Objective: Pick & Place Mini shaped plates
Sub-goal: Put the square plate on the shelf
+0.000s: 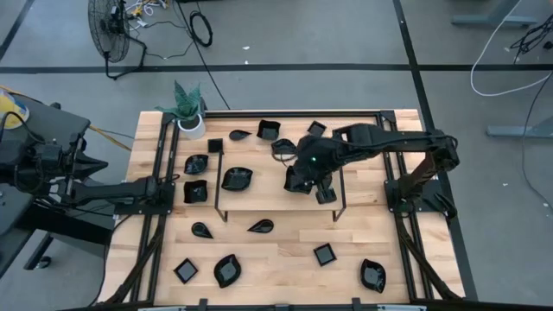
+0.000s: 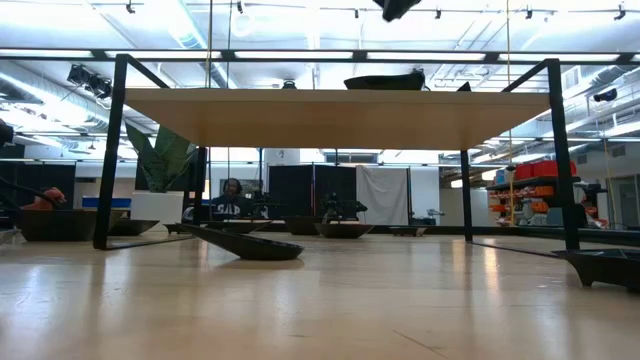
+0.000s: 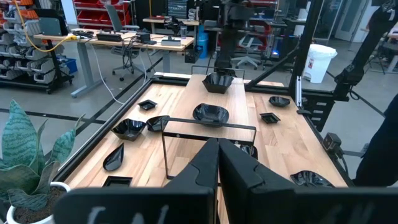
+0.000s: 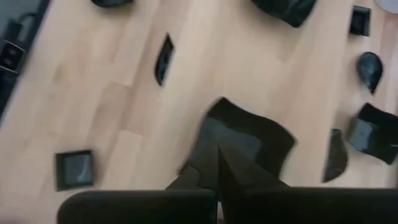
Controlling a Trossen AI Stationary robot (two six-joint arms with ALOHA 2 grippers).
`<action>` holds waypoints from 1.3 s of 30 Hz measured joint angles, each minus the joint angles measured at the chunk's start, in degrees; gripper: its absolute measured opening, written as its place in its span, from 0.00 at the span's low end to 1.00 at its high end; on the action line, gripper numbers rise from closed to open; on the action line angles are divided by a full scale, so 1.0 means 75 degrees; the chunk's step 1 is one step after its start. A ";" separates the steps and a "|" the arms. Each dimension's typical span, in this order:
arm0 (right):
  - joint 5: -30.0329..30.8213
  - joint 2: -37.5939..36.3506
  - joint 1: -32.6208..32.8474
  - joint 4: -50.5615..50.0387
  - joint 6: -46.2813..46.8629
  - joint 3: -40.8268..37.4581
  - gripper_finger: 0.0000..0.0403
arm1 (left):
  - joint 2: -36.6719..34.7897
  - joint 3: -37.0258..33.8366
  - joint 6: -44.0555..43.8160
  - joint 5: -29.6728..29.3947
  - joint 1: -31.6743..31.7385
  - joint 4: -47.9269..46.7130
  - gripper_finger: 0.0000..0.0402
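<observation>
My right gripper is shut and empty above a wavy-edged square black plate. The plate rests on the right part of a raised wooden shelf on black legs in the middle of the table; the low view shows the plate resting on the shelf top. A second wavy plate rests on the shelf's left part. Several more small black plates, square, teardrop and leaf-shaped, lie flat on the table around the shelf. My left gripper is shut and holds nothing, pointing level from the table's left edge. My right gripper's two closed fingers are above the plate and do not touch it. The fingers slant down from above and from the right. They hide part of the plate in the right wrist view. The plate rests on the shelf below them, roughly level, clear of the table.
A white pot with a green plant stands at the far left corner. Square plates and leaf-shaped plates lie along the near edge. The shelf's thin black frame stands mid-table. A person sits in the room behind.
</observation>
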 joint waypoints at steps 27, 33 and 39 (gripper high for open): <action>0.0010 -0.2701 0.2599 0.3002 0.2082 -0.4638 0.00 | 0.0000 0.0000 0.0000 0.0002 0.0000 -0.0001 0.05; 0.0082 -0.3119 0.2960 0.3290 0.3532 -0.5469 0.00 | 0.0000 0.0000 0.0001 0.0000 -0.0001 -0.0001 0.05; 0.0608 -0.3167 0.3360 0.4155 0.5752 -0.6123 0.02 | 0.0000 0.0000 0.0000 0.0002 0.0000 0.0000 0.05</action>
